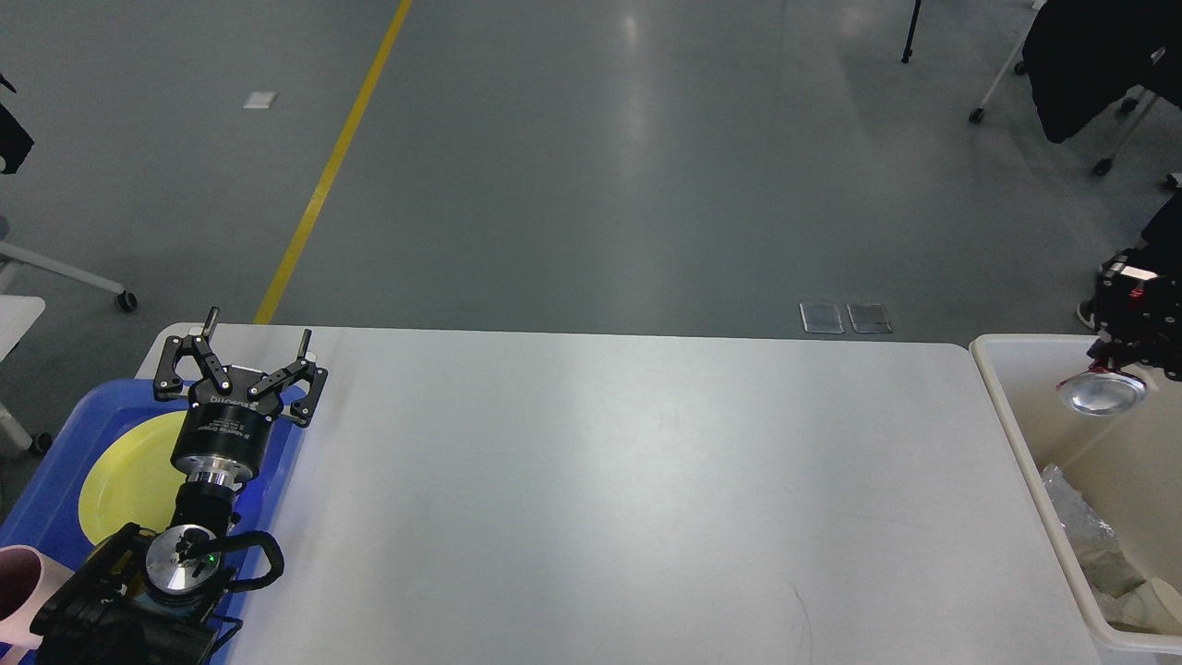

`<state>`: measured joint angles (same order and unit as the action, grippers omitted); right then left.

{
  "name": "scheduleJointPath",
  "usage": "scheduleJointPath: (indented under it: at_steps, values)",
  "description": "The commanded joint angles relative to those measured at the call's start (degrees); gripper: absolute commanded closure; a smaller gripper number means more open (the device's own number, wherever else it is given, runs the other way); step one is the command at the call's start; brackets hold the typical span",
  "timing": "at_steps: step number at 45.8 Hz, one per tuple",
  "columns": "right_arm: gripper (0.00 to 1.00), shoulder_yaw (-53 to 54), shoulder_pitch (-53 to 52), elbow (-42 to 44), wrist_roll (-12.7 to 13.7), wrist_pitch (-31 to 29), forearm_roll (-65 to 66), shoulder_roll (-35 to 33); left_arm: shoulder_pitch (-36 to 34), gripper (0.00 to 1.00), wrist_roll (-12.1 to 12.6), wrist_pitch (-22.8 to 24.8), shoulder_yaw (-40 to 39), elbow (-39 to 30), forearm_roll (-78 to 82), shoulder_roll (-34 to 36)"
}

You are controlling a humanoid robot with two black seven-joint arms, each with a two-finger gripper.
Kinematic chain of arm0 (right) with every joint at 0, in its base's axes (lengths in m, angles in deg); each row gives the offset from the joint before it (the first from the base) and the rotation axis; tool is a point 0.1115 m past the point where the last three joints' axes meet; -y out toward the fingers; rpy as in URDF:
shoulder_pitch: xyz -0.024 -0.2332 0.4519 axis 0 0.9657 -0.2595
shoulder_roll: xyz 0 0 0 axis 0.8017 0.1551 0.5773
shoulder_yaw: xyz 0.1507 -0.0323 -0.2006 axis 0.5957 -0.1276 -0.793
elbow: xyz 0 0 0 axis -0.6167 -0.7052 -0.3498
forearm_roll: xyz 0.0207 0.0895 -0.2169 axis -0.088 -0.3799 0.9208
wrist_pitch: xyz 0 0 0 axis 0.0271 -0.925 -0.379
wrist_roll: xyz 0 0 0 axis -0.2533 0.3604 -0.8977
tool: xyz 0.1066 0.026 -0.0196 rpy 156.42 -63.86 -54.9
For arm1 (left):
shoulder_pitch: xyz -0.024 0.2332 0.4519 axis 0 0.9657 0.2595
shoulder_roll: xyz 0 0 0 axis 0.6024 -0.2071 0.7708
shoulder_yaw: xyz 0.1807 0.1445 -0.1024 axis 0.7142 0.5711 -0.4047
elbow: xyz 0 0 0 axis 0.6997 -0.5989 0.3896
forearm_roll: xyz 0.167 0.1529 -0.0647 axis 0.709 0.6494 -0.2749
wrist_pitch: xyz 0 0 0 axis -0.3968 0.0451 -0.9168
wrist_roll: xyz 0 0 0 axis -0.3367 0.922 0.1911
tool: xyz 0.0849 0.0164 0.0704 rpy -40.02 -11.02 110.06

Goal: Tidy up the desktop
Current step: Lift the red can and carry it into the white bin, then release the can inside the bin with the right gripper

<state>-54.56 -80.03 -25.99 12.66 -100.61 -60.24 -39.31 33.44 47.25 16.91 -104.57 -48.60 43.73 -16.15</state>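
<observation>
The desktop (646,480) is a wide white tabletop with rounded corners, and its surface is bare. My left gripper (259,324) is open and empty, with its fingers spread wide. It hovers over the far right edge of a blue tray (55,480) at the table's left end. My right gripper (1128,344) is dark and partly cut off at the right edge, above a cream bin (1002,397). A shiny silver round object (1102,392) sits right under it over the bin. The fingers hold it.
A yellow plate (129,476) lies in the blue tray, and a pink cup (18,591) stands at the tray's near left. The bin holds crumpled plastic and paper (1090,536). Chairs on wheels stand on the grey floor beyond the table.
</observation>
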Motion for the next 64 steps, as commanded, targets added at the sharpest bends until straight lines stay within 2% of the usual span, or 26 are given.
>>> scheduleJointPath:
  at_steps: [1,11,20,24,29,40,51,52,53,56,57,64]
  values:
    - [1.00,6.05,12.91,12.04,-0.05,0.02,0.12,-4.35,0.00,0.04,0.00,-0.02,0.00,0.00,-0.01,0.00]
    - [1.00,19.41,41.03,35.86,-0.14,0.02,1.35,-4.27,0.00,0.04,0.00,-0.02,0.00,0.00,-0.01,0.00]
    - [1.00,30.48,61.96,55.64,-0.14,0.11,1.27,1.18,0.00,0.04,0.00,-0.02,0.00,0.00,-0.01,0.00]
    - [1.00,31.99,68.64,61.54,-0.14,1.86,1.27,4.42,0.00,0.04,0.00,-0.02,0.00,0.00,-0.01,0.00]
    - [1.00,31.72,74.01,63.92,-0.14,8.35,1.35,8.21,0.00,0.04,0.00,-0.02,0.00,0.00,-0.01,0.00]
    - [1.00,31.37,82.37,64.01,-0.14,26.02,3.19,11.91,0.00,0.04,0.00,-0.02,0.00,0.00,-0.01,0.00]
    - [1.00,31.55,83.78,63.92,-0.14,28.93,4.87,11.73,0.00,0.04,0.00,-0.02,0.00,0.00,-0.01,0.00]
    - [0.95,31.55,83.78,63.92,-0.14,29.02,4.87,11.73,0.00,0.04,0.00,-0.02,0.00,0.00,-0.01,0.00]
    - [0.77,31.55,83.86,63.92,-0.14,29.11,4.87,11.82,0.00,0.04,0.00,-0.02,0.00,0.00,-0.01,0.00]
    - [0.03,31.72,83.78,64.01,-0.14,30.16,4.87,11.99,0.00,0.04,0.00,-0.02,0.00,0.00,-0.01,0.00]
    - [0.00,31.81,83.69,63.92,-0.05,30.60,4.87,11.99,0.00,0.04,0.00,-0.02,0.00,0.00,-0.01,0.00]
    - [0.00,32.25,83.86,63.66,-0.05,32.19,4.78,12.43,0.00,0.04,0.00,-0.02,0.00,0.00,-0.01,0.00]
